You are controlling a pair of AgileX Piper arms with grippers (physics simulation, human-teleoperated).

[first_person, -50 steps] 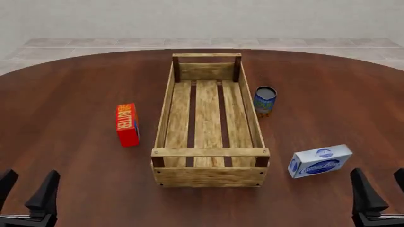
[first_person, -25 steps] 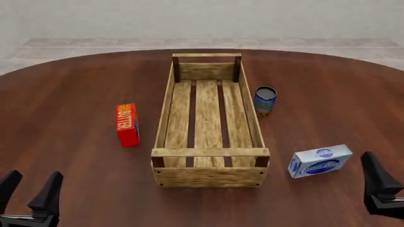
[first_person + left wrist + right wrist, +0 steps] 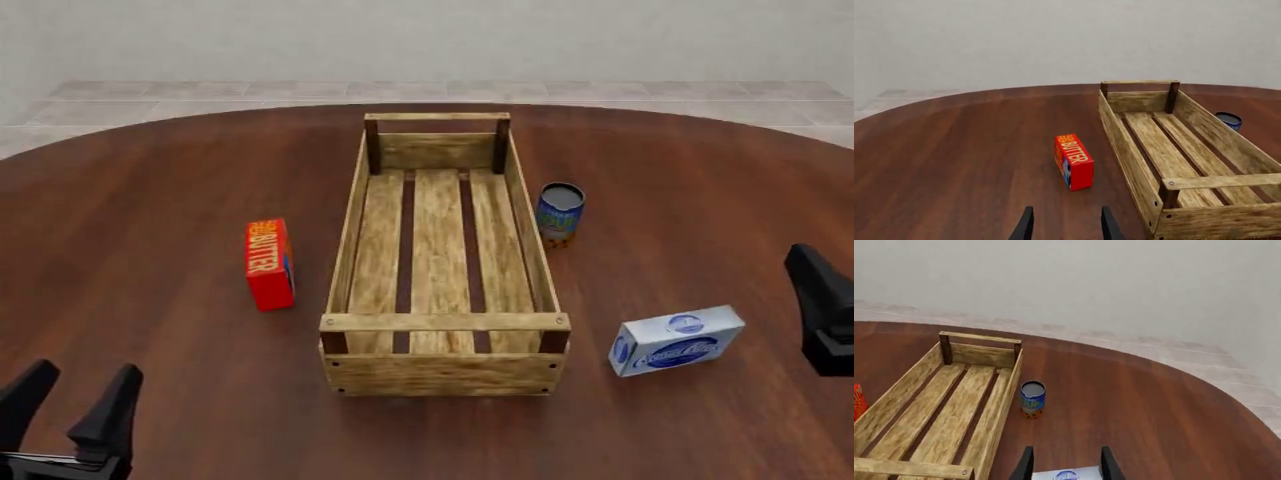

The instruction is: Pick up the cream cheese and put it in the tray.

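Currently, the cream cheese (image 3: 677,341) is seen lying flat on the table (image 3: 160,200), just off the tray's near right corner, not touching it. The tray (image 3: 445,372) is set lengthwise at table centre, slatted bottom bare. A red butter box (image 3: 268,263) is stood on edge to the tray's left, apart from it; a small blue can (image 3: 561,212) is stood upright beside the tray's right wall, approx. mid-length.

L gripper (image 3: 70,405) is held low at the near left edge, fingers spread, nothing between them; confirmed in the left wrist view (image 3: 1065,226), w/ butter box (image 3: 1073,161) ahead. R gripper (image 3: 827,310) is cut off at the right edge in the front view, to the right of the cream cheese; in the right wrist view (image 3: 1065,464) its fingers are spread, w/ the box top (image 3: 1066,474) seen between the tips, no contact visible.
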